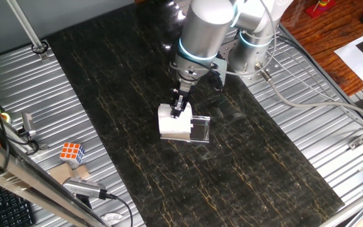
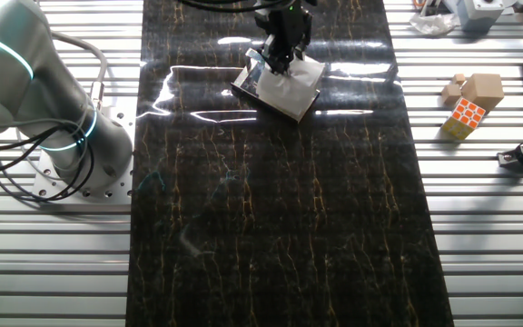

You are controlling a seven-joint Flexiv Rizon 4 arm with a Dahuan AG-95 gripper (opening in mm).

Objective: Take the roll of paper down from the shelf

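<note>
The roll of paper (image 1: 172, 126) is a stubby white roll near the middle of the dark table. It also shows in the other fixed view (image 2: 294, 87). The clear plastic shelf (image 1: 201, 129) shows right beside it, with its glossy edges sticking out from under or behind the roll (image 2: 246, 80). I cannot tell whether the roll rests on the shelf or next to it. My gripper (image 1: 179, 108) comes straight down onto the roll's top (image 2: 280, 56). Its dark fingers stand close together and pinch the roll's upper part.
A coloured puzzle cube (image 1: 72, 151) and wooden blocks (image 2: 476, 89) lie on the ribbed metal beside the dark mat. The robot's base (image 2: 71, 145) stands at the mat's side. Cables (image 1: 307, 94) run along the far side. A metal tool (image 1: 84, 187) lies near the cube.
</note>
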